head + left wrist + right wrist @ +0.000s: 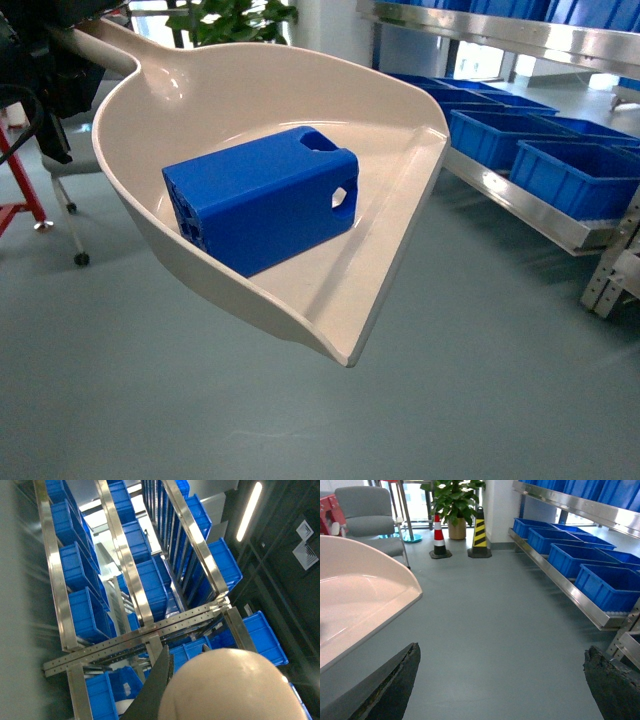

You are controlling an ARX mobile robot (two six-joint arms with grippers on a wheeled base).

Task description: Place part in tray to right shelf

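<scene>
The beige tray (pixel 400 240) hangs in mid-air, filling the middle of the head view, lip toward the lower right. The bright blue part (pixel 262 195) lies on its side inside it. My left gripper (pixel 185 660) is shut on the tray's handle (pixel 230 690); one dark finger (pixel 155 680) presses its side. In the head view that arm is a dark shape at the top left. The right shelf (pixel 520 200) runs along the right. My right gripper (pixel 501 650) stands open over bare floor, with the tray's wall (pixel 375 605) to its left.
Large blue crates (pixel 575 175) sit on the shelf's low level. More blue crates (pixel 150 585) fill the steel rack in the left wrist view. Two traffic cones (pixel 439 537), a potted plant (pixel 455 500) and a grey chair (pixel 365 515) stand at the back.
</scene>
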